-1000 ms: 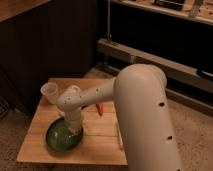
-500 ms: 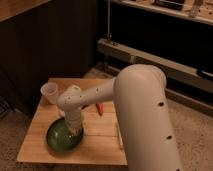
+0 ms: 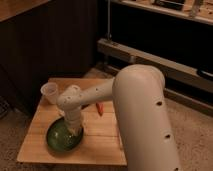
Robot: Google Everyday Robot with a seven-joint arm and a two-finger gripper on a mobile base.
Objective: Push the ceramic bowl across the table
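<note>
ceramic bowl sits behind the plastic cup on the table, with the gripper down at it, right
Not quite: the camera view shows the ceramic bowl at the near edge of the table, in front of the plastic cup, not behind it. The gripper is down at the bowl's right side.

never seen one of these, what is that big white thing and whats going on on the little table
The big white shape is a robot's arm, the only arm on a wheeled machine. There is only this one view, which looks down along the arm from above. Where the camera is mounted is not known.

The arm bends down to a low wooden table. Its tip, the gripper, is a two-finger clamp, down at the ceramic bowl, a wide, glossy dark-green dish. Nothing appears to be lifted. The bowl sits on the table, where the robot is meant to push it across.

Behind the bowl stands a small translucent plastic cup. A small orange-red object lies near the arm, and I cannot identify it.
</note>
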